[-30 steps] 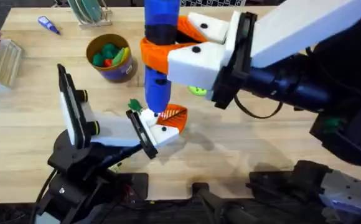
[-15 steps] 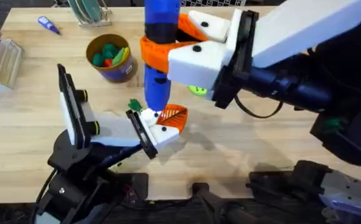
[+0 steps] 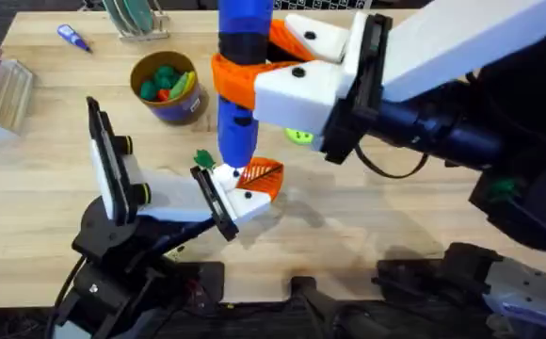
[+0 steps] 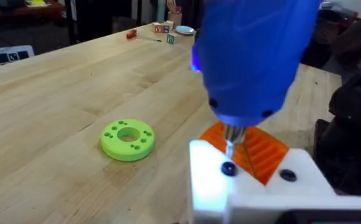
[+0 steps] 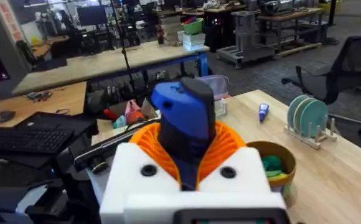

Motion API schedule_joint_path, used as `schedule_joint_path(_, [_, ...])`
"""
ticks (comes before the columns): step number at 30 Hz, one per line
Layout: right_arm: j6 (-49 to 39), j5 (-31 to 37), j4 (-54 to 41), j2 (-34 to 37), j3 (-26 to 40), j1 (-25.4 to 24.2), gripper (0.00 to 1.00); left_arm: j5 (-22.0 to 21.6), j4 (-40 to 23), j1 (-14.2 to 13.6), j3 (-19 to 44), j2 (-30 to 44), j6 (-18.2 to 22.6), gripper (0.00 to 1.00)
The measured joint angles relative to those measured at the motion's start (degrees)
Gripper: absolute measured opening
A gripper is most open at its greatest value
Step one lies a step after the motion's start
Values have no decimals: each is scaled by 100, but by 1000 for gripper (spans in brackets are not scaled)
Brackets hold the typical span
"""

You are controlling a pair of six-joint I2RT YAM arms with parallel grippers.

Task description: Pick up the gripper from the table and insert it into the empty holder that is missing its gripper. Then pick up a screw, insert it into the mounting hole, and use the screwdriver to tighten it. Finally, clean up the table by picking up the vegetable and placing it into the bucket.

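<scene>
My right gripper (image 3: 245, 77) is shut on the blue screwdriver (image 3: 243, 56), which it holds upright over the middle of the table. The screwdriver's bit (image 4: 233, 138) points down at a dark screw (image 4: 228, 168) in the white holder (image 4: 255, 190) on my left gripper (image 3: 247, 186). The left gripper's orange tip (image 3: 264, 174) sits against the holder, just behind the bit (image 4: 264, 152). The vegetable (image 3: 202, 158) shows its green top beside the screwdriver's lower end. The bucket (image 3: 168, 89) stands at the back left with toy produce inside. From the right wrist I see the screwdriver's top (image 5: 185, 115) between orange pads (image 5: 227, 146).
A bright green disc with holes (image 3: 298, 137) (image 4: 128, 138) lies right of the screwdriver. A blue marker (image 3: 73, 38) and a dish rack (image 3: 136, 17) are at the back left, a clear box (image 3: 0, 94) at the left edge. Bare wood lies to the front right.
</scene>
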Motion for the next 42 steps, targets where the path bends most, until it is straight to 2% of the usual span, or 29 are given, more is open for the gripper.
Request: schedule_joint_path(42, [24, -127, 8, 38, 0, -13, 89, 3, -1, 0, 0, 0, 0, 6])
